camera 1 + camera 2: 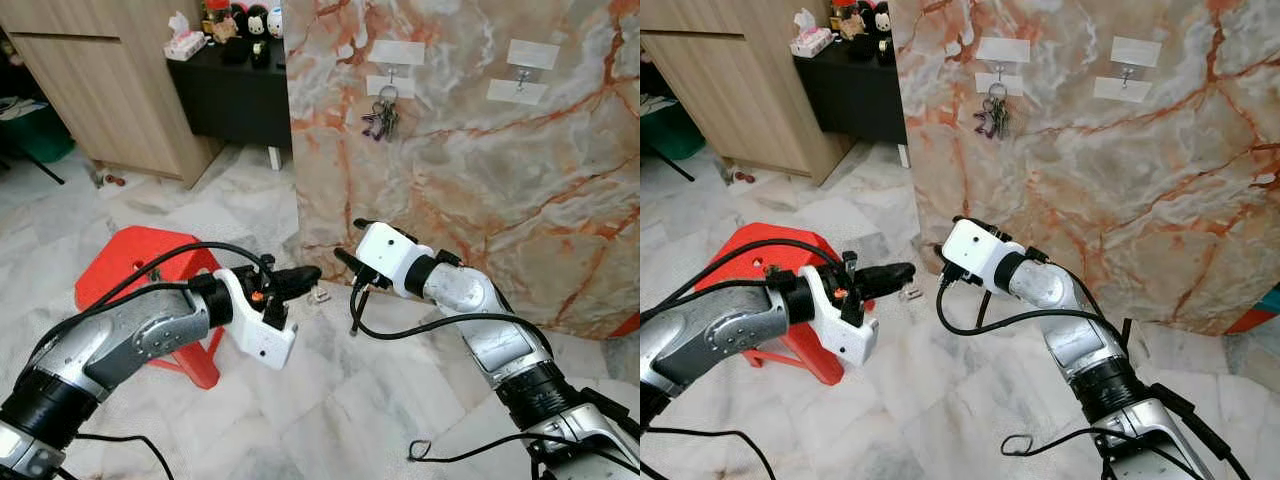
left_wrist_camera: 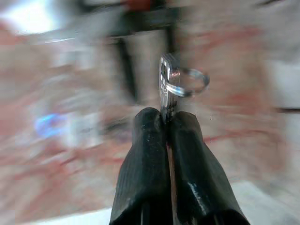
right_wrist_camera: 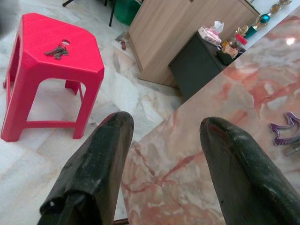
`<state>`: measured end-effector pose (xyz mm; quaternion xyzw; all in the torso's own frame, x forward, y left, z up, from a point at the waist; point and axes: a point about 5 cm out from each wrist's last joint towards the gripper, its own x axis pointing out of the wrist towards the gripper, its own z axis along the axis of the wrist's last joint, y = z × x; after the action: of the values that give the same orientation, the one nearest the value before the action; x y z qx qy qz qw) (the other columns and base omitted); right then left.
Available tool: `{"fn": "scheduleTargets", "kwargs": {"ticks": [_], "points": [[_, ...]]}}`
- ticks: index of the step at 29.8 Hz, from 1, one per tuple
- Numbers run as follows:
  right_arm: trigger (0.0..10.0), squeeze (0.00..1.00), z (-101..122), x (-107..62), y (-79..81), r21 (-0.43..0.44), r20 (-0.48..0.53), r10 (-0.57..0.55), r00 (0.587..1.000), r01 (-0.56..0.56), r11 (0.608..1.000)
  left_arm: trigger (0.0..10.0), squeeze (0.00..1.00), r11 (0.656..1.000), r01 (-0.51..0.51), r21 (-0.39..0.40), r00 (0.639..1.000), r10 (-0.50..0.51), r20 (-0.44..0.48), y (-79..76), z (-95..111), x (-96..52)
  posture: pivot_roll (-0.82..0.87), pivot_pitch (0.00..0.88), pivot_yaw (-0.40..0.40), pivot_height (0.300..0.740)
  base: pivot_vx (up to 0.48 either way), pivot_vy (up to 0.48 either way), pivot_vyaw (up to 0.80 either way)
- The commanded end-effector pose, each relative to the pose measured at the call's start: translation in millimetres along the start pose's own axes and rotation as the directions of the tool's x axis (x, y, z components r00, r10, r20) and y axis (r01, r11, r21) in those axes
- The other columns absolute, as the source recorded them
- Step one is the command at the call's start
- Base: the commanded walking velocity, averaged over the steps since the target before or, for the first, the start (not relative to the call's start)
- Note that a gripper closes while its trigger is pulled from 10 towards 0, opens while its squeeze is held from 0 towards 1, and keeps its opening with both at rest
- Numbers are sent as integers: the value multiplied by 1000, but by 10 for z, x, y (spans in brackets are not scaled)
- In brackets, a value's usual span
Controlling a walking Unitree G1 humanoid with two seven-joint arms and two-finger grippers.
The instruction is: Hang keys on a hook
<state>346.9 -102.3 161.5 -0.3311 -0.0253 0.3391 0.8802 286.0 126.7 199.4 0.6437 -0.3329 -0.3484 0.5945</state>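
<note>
**Key pinched in the left fingers, marble wall ahead**

The pale marble floor (image 1: pixel 330 400) runs under everything, and beyond both sets of fingers rises a marble wall panel (image 1: pixel 500 170) veined in orange. Off past the left fingers stand a light wood cabinet (image 1: pixel 110 80) and a black sideboard (image 1: pixel 235 95) with small figurines and a tissue pack on top. Below and behind the left gripper (image 1: pixel 300 278) sits a red plastic stool (image 3: pixel 56 61) with a bunch of keys (image 3: pixel 57 50) lying on its seat.

High on the panel, well above the fingers, are two hooks on white strips: the left hook (image 1: pixel 388 72) already carries a key bunch (image 1: pixel 381 118), the right hook (image 1: pixel 521 73) is bare.

The left gripper's fingers are pressed together on a single key (image 2: pixel 165 91) whose silver ring sticks out past the tips. The right gripper (image 3: pixel 164 136), just beside the panel's lower part, has its fingers spread wide with nothing between them.
</note>
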Motion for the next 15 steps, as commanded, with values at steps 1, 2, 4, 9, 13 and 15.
{"fn": "scheduleTargets", "kwargs": {"ticks": [1,2,4,9,13,15], "points": [[10000,0,27,9,-36,-6,13,-14,1000,15,1000,10000,0,997,-44,61,999,44,2,96,-30,-28,126,111,27,740,0,0,0],[10000,0,27,12,-37,-7,16,-16,1000,16,1000,10000,0,996,-44,78,999,43,15,105,-22,-28,126,111,27,740,0,0,0],[10000,0,56,19,-29,-24,45,-9,999,10,1000,10000,0,997,-14,81,999,11,39,100,-4,-24,128,110,27,740,0,0,0],[10000,0,36,26,-29,-98,41,6,999,-2,995,10000,0,975,186,124,981,-191,27,15,-58,-68,136,107,26,740,0,0,0],[10000,0,33,37,-18,-103,41,6,999,-2,995,10000,0,967,193,166,979,-201,36,55,-80,-101,138,107,26,740,0,0,0],[10000,0,31,47,6,-137,34,24,999,-19,990,10000,0,958,205,199,975,-219,49,42,-86,-123,140,108,24,740,0,0,0]]}}
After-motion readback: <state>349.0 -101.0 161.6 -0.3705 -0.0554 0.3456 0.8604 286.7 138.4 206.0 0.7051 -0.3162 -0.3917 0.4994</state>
